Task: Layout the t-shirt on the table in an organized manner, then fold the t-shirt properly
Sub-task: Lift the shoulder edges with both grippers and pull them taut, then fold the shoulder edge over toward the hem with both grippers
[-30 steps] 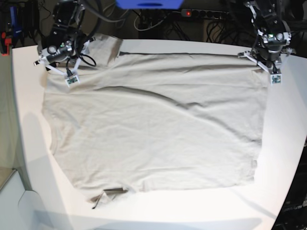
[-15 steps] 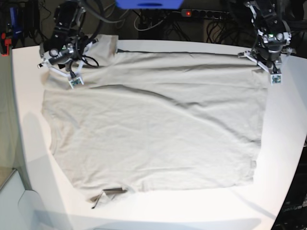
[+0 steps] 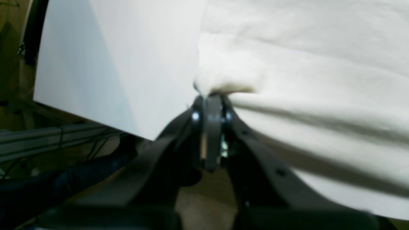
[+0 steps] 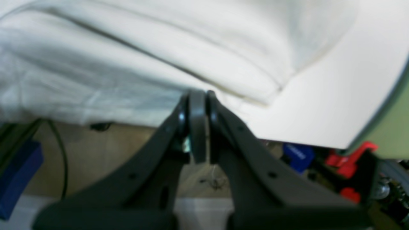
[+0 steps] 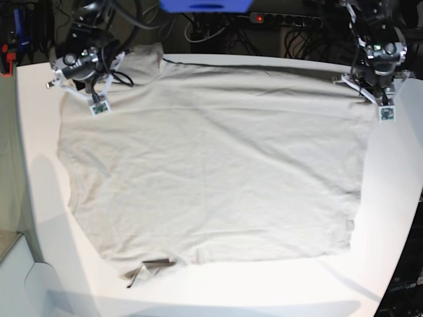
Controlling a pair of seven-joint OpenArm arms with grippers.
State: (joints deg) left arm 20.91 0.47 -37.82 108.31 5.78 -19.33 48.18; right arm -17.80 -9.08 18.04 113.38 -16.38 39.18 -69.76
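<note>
We see the t-shirt (image 5: 211, 165) spread flat and wide across the white surface (image 5: 39, 172), covering most of it from about nine o'clock to three o'clock in the base view, with a small darker fold at its near edge around seven o'clock.

Our left hand (image 3: 211, 95) sits at the shirt's far corner, toward two o'clock in the base view (image 5: 378, 86). Its jaws are pressed fully together, and a bunched tuft of the shirt's edge is pinched at their tips, with the cloth pulling away from them in taut ridges.

Our right hand (image 4: 198, 94) is at the other far corner, near ten o'clock in the base view (image 5: 82, 82). Its jaws are likewise closed tight, their tips against the shirt's hem; the blurred close view does not let us tell whether cloth is actually caught between them.
</note>
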